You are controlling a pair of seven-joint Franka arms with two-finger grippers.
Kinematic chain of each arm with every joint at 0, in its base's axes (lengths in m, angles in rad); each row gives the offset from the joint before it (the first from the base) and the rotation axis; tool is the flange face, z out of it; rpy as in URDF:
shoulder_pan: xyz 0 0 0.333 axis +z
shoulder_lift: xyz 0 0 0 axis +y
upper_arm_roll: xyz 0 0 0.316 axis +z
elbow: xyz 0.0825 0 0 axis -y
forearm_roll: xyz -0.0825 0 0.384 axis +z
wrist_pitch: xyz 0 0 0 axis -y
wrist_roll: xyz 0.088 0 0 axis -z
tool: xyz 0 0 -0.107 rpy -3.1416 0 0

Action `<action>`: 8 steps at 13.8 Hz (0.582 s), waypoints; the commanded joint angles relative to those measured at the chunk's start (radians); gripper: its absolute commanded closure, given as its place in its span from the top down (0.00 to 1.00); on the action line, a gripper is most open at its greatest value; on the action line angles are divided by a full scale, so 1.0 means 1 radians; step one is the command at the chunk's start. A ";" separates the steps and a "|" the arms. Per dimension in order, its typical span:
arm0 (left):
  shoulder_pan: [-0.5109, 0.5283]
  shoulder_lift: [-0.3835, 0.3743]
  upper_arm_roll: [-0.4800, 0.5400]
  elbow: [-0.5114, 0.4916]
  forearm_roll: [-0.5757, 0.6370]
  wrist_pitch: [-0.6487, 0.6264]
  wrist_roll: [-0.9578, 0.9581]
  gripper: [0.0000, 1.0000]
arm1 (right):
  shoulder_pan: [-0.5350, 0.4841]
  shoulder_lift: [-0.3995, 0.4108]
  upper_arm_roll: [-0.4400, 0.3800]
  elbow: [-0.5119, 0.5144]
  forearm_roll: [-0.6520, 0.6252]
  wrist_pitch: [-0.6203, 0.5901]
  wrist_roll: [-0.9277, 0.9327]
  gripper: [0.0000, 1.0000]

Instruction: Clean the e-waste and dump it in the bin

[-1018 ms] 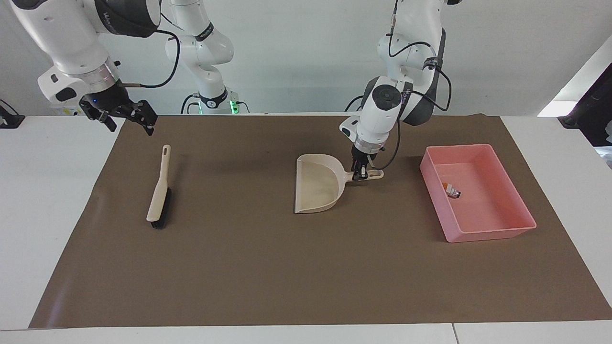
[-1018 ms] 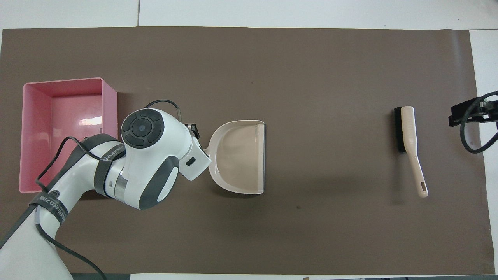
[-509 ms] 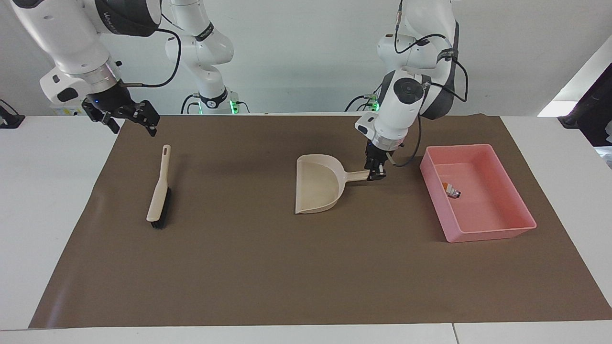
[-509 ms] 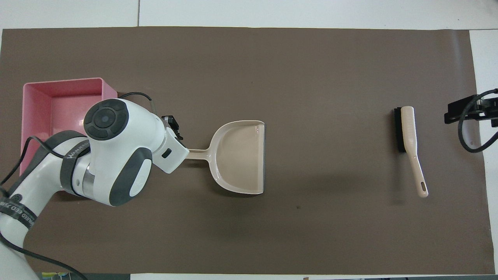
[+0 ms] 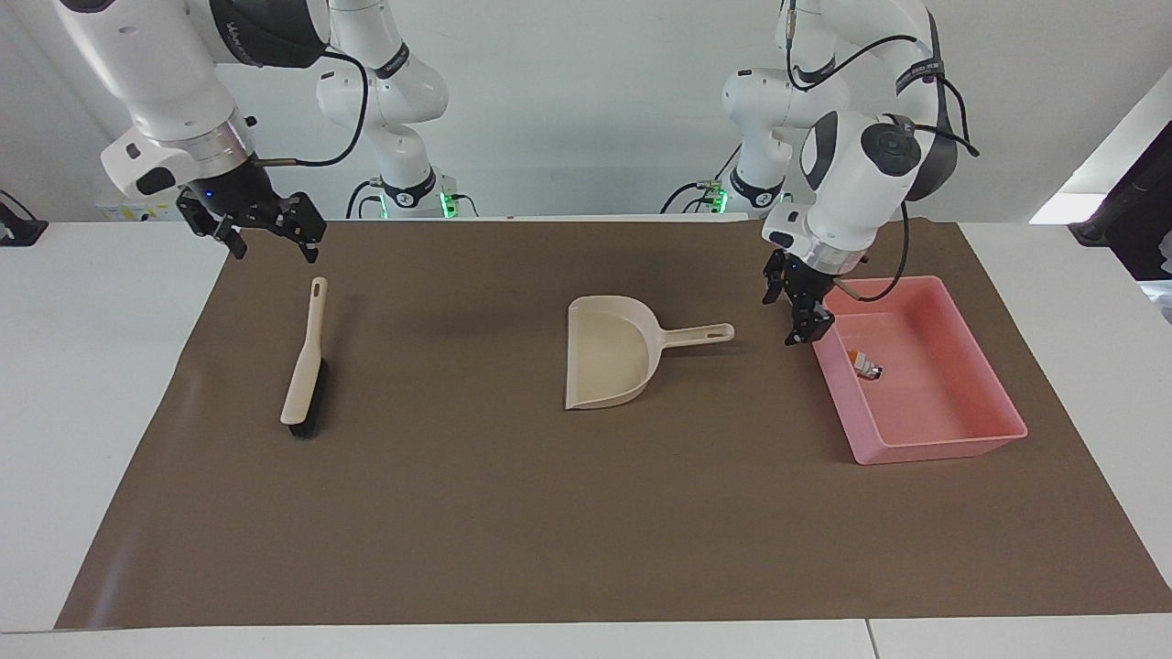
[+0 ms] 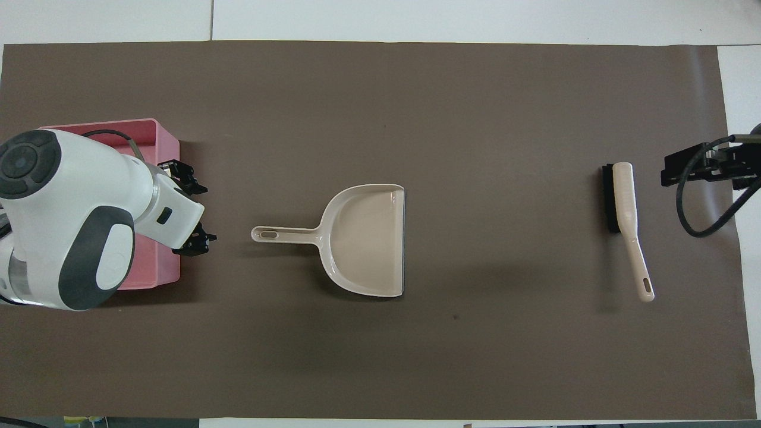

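Note:
The pink bin [image 5: 943, 448] stands at the left arm's end of the brown mat. Small e-waste bits [image 5: 863, 365], whitish with a dark tip, lie inside it by the wall that faces the dustpan. I cannot tell them apart. My left gripper [image 5: 795, 309] is open and empty, in the air just beside that wall, between the bin and the dustpan's handle. In the overhead view the left arm covers most of the bin [image 6: 162, 135], with its gripper [image 6: 194, 211] at the bin's edge. My right gripper [image 5: 273, 245] is open and waits above the mat's edge near the brush handle.
The beige dustpan [image 5: 608, 361] lies flat mid-mat, its handle toward the bin; it also shows in the overhead view [image 6: 365, 238]. A beige brush [image 5: 305, 366] with black bristles lies at the right arm's end, seen overhead too [image 6: 622, 199].
My left gripper has let go of the dustpan handle, risen and moved toward the bin. The dustpan stays flat on the mat. My right gripper has shifted slightly toward the brush.

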 commanded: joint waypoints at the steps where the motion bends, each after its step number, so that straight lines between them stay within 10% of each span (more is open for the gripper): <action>1: 0.025 -0.020 -0.007 -0.021 0.008 -0.006 -0.064 0.97 | -0.003 -0.019 -0.003 -0.021 -0.002 0.005 0.007 1.00; 8: 0.091 -0.021 -0.004 -0.016 0.013 -0.042 -0.743 1.00 | -0.004 -0.019 -0.003 -0.020 -0.002 0.000 0.004 1.00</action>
